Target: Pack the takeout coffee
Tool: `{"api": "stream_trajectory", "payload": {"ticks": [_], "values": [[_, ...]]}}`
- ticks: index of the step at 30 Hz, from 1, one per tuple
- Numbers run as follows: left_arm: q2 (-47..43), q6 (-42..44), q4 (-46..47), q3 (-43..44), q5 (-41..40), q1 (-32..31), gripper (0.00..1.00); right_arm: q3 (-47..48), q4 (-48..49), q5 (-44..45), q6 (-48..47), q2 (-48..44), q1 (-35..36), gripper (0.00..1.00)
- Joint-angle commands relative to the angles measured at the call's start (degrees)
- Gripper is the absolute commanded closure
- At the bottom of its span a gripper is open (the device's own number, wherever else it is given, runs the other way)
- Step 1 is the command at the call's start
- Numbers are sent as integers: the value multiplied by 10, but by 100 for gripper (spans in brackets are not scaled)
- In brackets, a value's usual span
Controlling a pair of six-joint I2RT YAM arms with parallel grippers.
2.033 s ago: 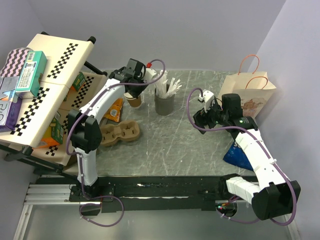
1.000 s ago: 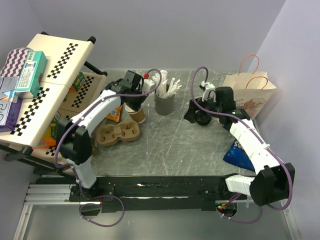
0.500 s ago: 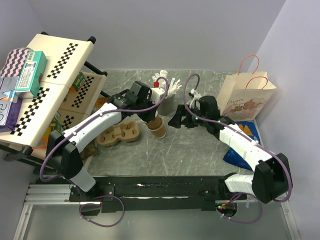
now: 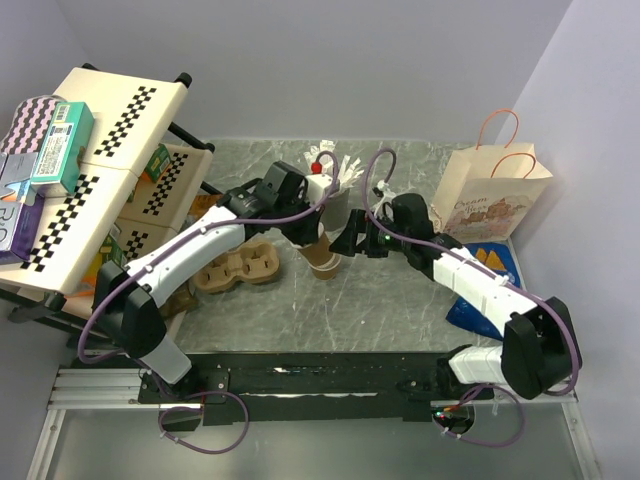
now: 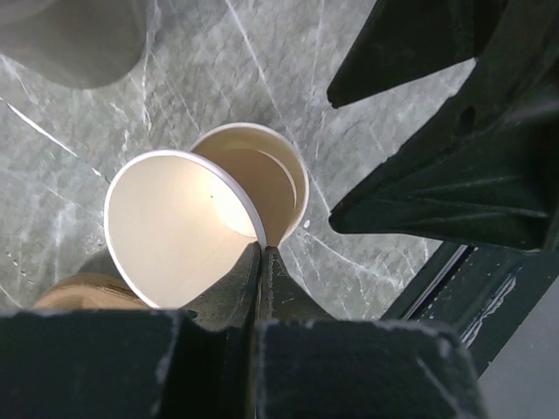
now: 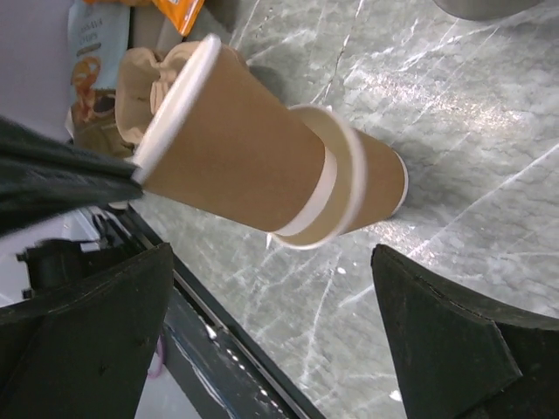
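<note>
Two nested takeout coffee cups of brown kraft paper, white inside and without lids, are tilted over the middle of the table. My left gripper (image 4: 306, 230) (image 5: 260, 250) is shut on the rim of the upper cup (image 4: 318, 246) (image 5: 175, 229) (image 6: 236, 161). The lower cup (image 5: 284, 179) (image 6: 377, 182) sits loosely round the upper one's base. My right gripper (image 4: 350, 240) (image 6: 271, 262) stands wide open just right of the cups, both fingers on that side and neither touching. Its black fingers (image 5: 437, 131) fill the right of the left wrist view.
A grey cup of white sticks (image 4: 333, 200) stands just behind the cups. The brown moulded cup carrier (image 4: 240, 266) (image 6: 144, 74) lies to the left. A paper bag with handles (image 4: 495, 188) and a blue packet (image 4: 478, 305) are at the right, and a checkered rack (image 4: 95, 150) at the left.
My left arm has carried the cups from beside the grey cup toward the table's middle. My right arm has swung left to them, its gripper staying open.
</note>
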Motion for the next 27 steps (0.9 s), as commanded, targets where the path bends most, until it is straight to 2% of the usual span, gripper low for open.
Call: {"api": "stream_trajectory", "payload": {"ticks": [1, 5, 8, 10, 11, 14, 18, 21, 27], "values": [[-20, -8, 1, 63, 26, -3, 99, 16, -33, -2, -50, -44, -4, 0], [-46, 1, -6, 80, 28, -3, 99, 22, -68, -2, -106, -62, -13, 0], [-64, 43, -36, 88, 17, -3, 99, 31, -96, 3, -162, -78, -27, 0], [-77, 102, -63, 74, 30, -3, 99, 40, -110, -1, -188, -94, -43, 0], [-96, 130, -91, 64, 62, -3, 99, 44, -123, -7, -194, -100, -63, 0], [-148, 254, -130, -1, 106, -4, 99, 65, -148, -24, -217, -115, -98, 0], [-204, 425, -172, -90, 102, -11, 99, 86, -181, -17, -234, -122, -142, 0], [-227, 461, -138, -161, 86, -29, 99, 84, -182, -6, -228, -129, -148, 0], [-248, 458, -23, -254, 48, -94, 99, 75, -189, 35, -239, -141, -156, 0]]}}
